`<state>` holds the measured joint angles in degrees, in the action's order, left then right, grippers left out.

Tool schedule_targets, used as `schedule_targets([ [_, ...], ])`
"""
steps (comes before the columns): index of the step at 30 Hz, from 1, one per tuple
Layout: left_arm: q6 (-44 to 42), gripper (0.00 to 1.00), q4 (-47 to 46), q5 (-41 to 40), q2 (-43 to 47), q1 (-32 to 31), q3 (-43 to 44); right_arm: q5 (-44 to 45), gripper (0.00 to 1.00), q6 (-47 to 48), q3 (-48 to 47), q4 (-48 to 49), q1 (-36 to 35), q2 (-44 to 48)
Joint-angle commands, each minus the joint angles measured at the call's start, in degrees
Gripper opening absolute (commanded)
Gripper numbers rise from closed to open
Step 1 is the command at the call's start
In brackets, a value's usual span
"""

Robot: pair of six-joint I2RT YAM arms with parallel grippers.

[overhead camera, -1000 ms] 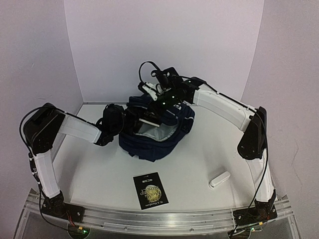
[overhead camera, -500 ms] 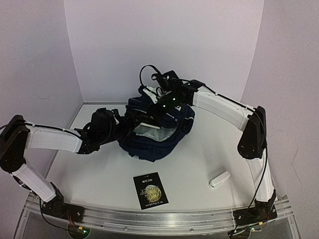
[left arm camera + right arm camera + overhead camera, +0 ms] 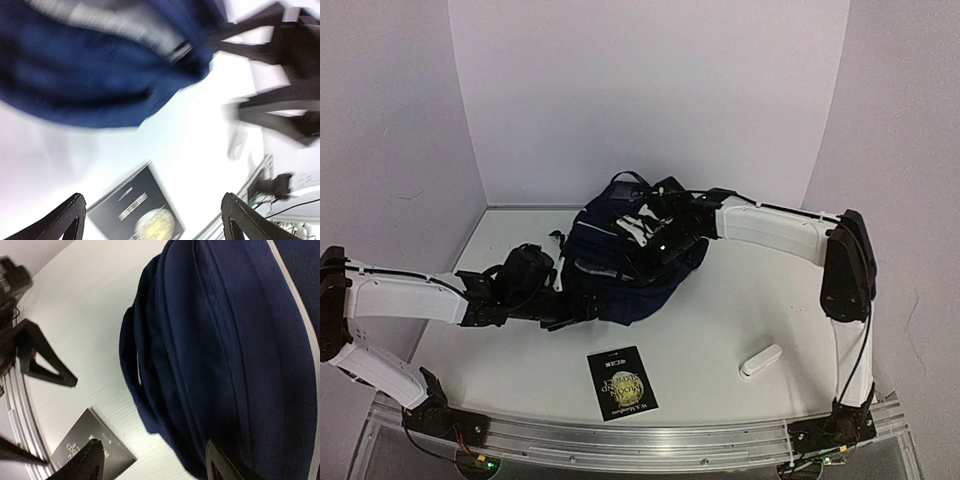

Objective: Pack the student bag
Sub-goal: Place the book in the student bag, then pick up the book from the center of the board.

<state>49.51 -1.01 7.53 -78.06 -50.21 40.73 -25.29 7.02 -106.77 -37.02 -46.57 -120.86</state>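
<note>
The student bag (image 3: 620, 272), dark navy with a thin white stripe, lies slumped at the middle of the table. It fills the top of the blurred left wrist view (image 3: 90, 75) and the right side of the right wrist view (image 3: 225, 340). My left gripper (image 3: 576, 306) is low at the bag's near-left edge, open, with nothing between its fingers (image 3: 152, 200). My right gripper (image 3: 642, 222) hovers over the bag's top, jaws open and empty (image 3: 154, 446); the bag's near edge shows beyond them.
A black book (image 3: 622, 382) with a gold disc on its cover lies near the front edge, also in both wrist views (image 3: 145, 215) (image 3: 85, 450). A small white case (image 3: 760, 360) lies at the front right. The rail (image 3: 640, 440) runs along the near edge.
The right gripper held the bag's mouth up and open while the left put a dark book into it; now both have opened and the bag has dropped flat. The left arm pulled back and down toward the near left.
</note>
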Motion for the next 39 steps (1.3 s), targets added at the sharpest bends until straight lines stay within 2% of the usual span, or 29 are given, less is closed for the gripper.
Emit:
schedule_targets([
  [1, 0.35, 0.93, 4.38, 1.33, 0.79, -2.09, -2.38, -6.25, 0.71, -3.13, 9.72, 0.47, 0.57, 11.70],
  [5, 7.66, 0.93, 1.03, 1.44, 0.71, -4.70, -5.82, -12.65, 0.71, -6.24, 20.29, 0.95, 0.55, 15.47],
  [9, 19.28, 0.91, -12.07, 2.88, 0.17, -6.68, -13.72, -18.13, 0.71, -11.99, 30.53, 5.21, 0.56, 16.53],
  [13, 25.99, 0.90, -13.54, -1.75, -2.12, -10.31, -14.96, -19.95, 0.72, -18.39, 37.94, 14.79, 0.54, 17.41],
  [17, 30.64, 0.86, -15.32, -5.07, -4.42, -11.63, -15.62, -21.35, 0.71, -22.68, 41.04, 20.84, 0.08, 15.53],
  [23, 33.11, 0.76, -16.09, -3.95, -12.00, -11.66, -11.94, -22.79, 0.68, -24.80, 42.65, 25.09, -1.43, 10.95],
  [26, 33.14, 0.72, -19.33, -2.76, -14.41, -11.64, -11.48, -23.72, 0.65, -25.89, 43.15, 27.19, -2.01, 8.12],
  [30, 30.59, 0.68, -19.56, -2.25, -15.79, -11.59, -9.22, -24.88, 0.60, -26.57, 43.22, 27.82, -2.09, 4.49],
  [39, 23.91, 0.56, -20.58, -0.70, -17.69, -11.29, -4.81, -25.19, 0.59, -27.05, 43.05, 28.84, -2.07, 1.89],
])
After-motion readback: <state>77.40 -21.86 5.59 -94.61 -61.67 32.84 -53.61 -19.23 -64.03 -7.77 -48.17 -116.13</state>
